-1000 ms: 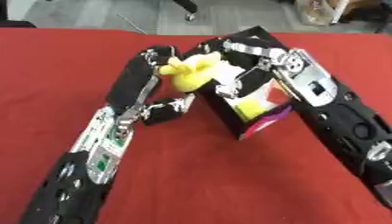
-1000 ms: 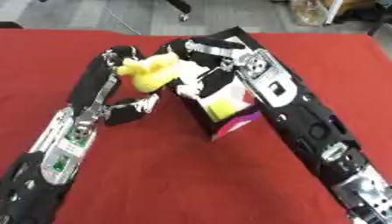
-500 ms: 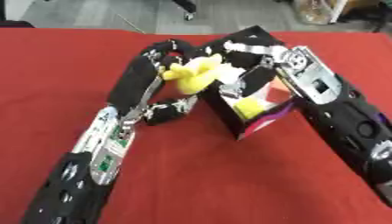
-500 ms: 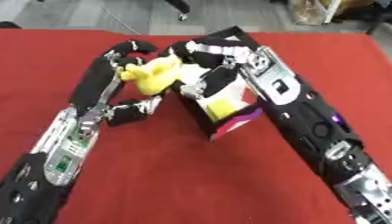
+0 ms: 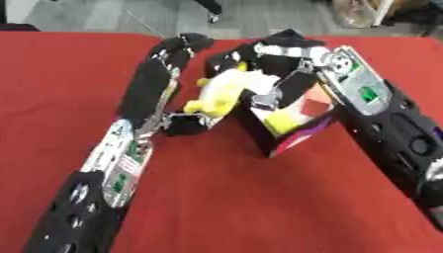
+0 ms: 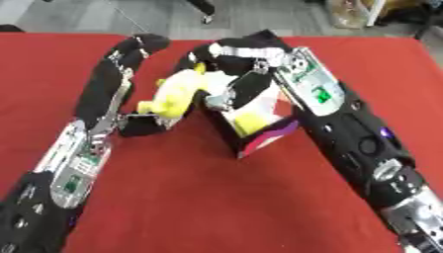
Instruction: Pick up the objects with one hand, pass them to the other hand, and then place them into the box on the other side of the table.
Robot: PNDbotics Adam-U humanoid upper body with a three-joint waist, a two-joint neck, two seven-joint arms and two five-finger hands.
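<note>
surface: red cloth surface (image 5: 216, 197) fills the near view; both forearms are seen converging over its middle.
box: dark box (image 5: 290, 126) with a yellow and purple inner face, tilted on the surface under the right arm.
toy: yellow soft toy (image 5: 221, 94) is held above the surface, just left of the box's open top, not yet inside.
left hand: left hand (image 5: 186, 123) is open, with only its thumb under the toy's lower end.
right hand: right hand (image 5: 277, 62) is closed over the toy's upper part, fingers wrapped on it.
change: versus a second ago the toy has been drawn up and toward the box, and the left hand has opened wider.
meaning: handover is judged mid-transfer; the left hand has opened, so the right hand can now carry the toy to the box.
</note>
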